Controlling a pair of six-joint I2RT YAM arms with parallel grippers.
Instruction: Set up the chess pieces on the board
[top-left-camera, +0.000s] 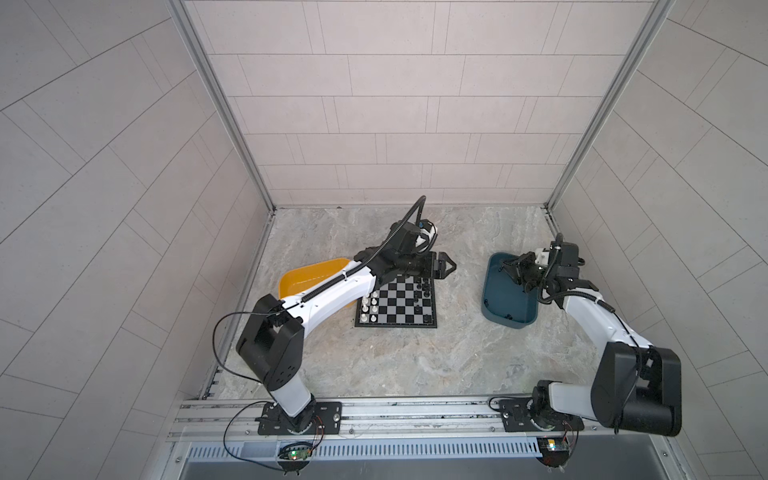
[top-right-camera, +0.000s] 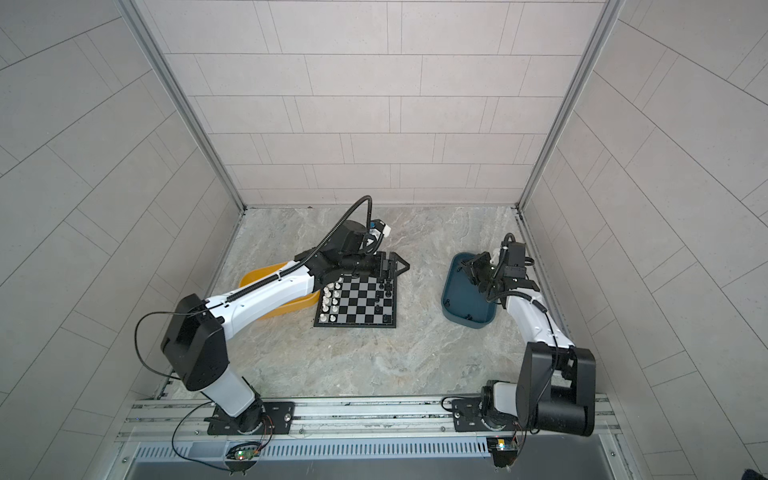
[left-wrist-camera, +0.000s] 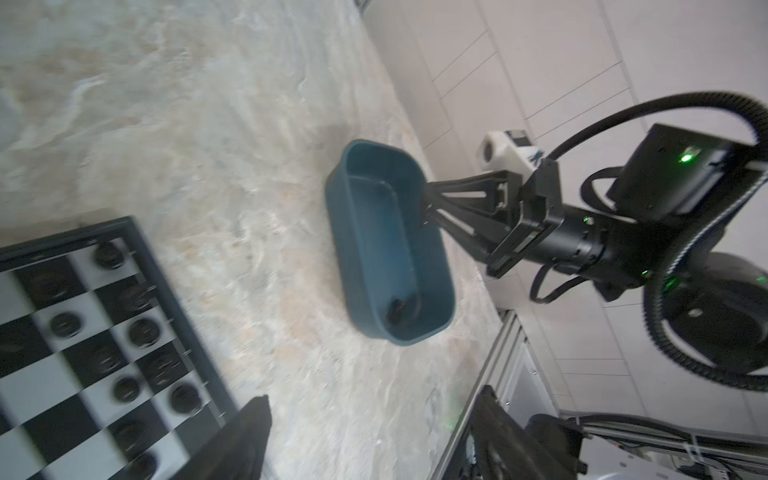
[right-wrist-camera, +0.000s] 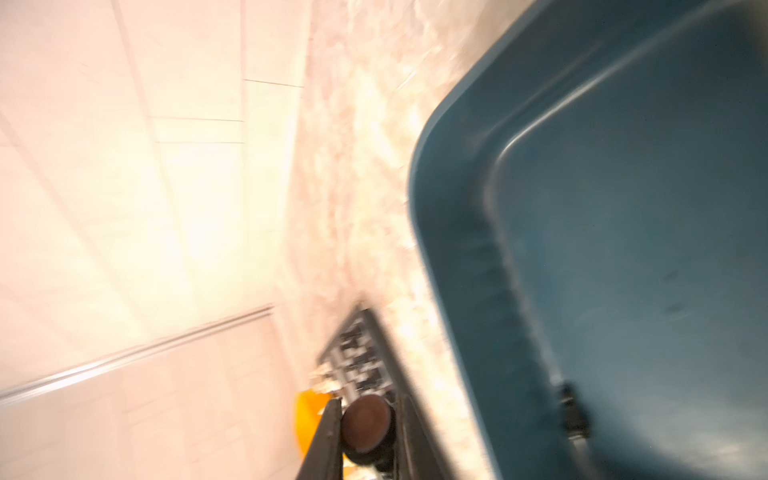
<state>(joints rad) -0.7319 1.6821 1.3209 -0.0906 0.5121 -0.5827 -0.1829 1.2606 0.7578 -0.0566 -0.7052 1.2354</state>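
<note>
While the right pincer (top-left-camera: 510, 268) hangs over the teal tray (top-left-camera: 496, 309), closed on one black piece (right-wrist-camera: 365, 422), the left pincer (top-left-camera: 451, 266) stands open and empty above the far right corner of the board (top-left-camera: 399, 309), which lies mid-desk. White pieces (top-left-camera: 370, 305) line its left files and black pieces (top-left-camera: 424, 291) its right. A few black ones lie in the tray. Judgement: still early, unfinished.

You are looking at a small flat square chessboard (top-left-camera: 399, 309) showing black and grey checks inside a thin black border, tiny white plastic chessmen (top-left-camera: 365, 318) and black plastic chessmen (top-left-camera: 417, 296). One black chessman (right-wrist-camera: 365, 419) is showing a round brown base. You are also seeing a yellow plastic tray (top-left-camera: 307, 274), a dark teal plastic tray (top-left-camera: 511, 322) and a grey-beige marbled tabletop (top-left-camera: 395, 365).
</note>
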